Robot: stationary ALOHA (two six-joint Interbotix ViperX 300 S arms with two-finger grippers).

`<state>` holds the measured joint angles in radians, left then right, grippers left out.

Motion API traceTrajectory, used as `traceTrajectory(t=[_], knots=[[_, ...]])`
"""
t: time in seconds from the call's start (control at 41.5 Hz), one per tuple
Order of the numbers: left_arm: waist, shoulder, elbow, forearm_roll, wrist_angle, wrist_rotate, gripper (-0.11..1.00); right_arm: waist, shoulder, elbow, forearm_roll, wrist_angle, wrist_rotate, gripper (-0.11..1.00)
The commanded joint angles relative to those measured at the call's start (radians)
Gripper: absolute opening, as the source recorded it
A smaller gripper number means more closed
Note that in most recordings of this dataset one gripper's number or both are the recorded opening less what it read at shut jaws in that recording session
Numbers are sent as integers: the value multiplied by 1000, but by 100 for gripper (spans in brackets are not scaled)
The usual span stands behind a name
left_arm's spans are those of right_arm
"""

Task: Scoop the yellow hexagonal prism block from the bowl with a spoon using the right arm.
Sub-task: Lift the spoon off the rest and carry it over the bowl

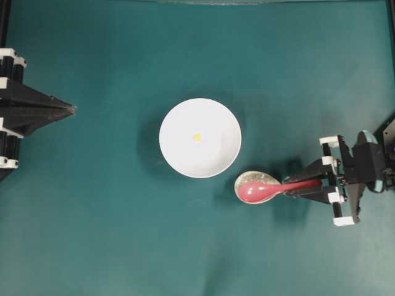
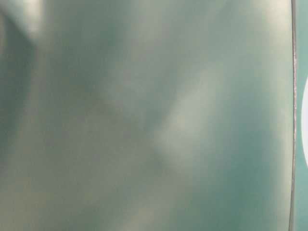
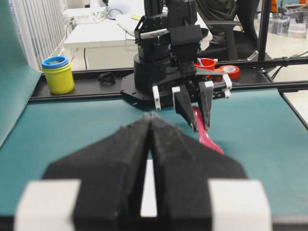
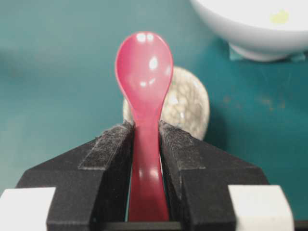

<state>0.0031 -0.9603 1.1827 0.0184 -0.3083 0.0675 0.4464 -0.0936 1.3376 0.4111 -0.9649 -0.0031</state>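
The white bowl (image 1: 200, 138) stands mid-table with the tiny yellow block (image 1: 197, 137) inside it; both show at the top right of the right wrist view, the bowl (image 4: 250, 29) and the block (image 4: 279, 17). The pink-red spoon (image 1: 265, 190) has its scoop over the small speckled dish (image 1: 256, 180). My right gripper (image 1: 307, 184) is shut on the spoon's handle (image 4: 146, 159), scoop pointing forward (image 4: 144, 67), to the right of the bowl. My left gripper (image 1: 73, 110) is shut and empty at the far left; it also shows in the left wrist view (image 3: 151, 119).
The speckled dish (image 4: 185, 103) lies under the spoon beside the bowl. The table-level view is a blur of green. Beyond the table's far edge in the left wrist view are yellow and blue cups (image 3: 57, 73) and tape rolls (image 3: 230, 71).
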Motion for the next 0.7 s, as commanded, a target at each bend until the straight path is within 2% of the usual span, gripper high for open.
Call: traceTrajectory(t=[0.0,0.241,0.458,0.675], knots=[[0,9,-15,2,-5,2,-1,-17,-77,-15,0,49,-9,24],[0,9,-15,2,-5,2,-1,-104,-249,-69,0,281,-63,24],[0,9,-15,6,-11,3,-1,-259,-364,-172,-2,607,-137,24],[0,9,-15,6,-11,2,-1,-403,-377,-321,-5,893,-213,24]])
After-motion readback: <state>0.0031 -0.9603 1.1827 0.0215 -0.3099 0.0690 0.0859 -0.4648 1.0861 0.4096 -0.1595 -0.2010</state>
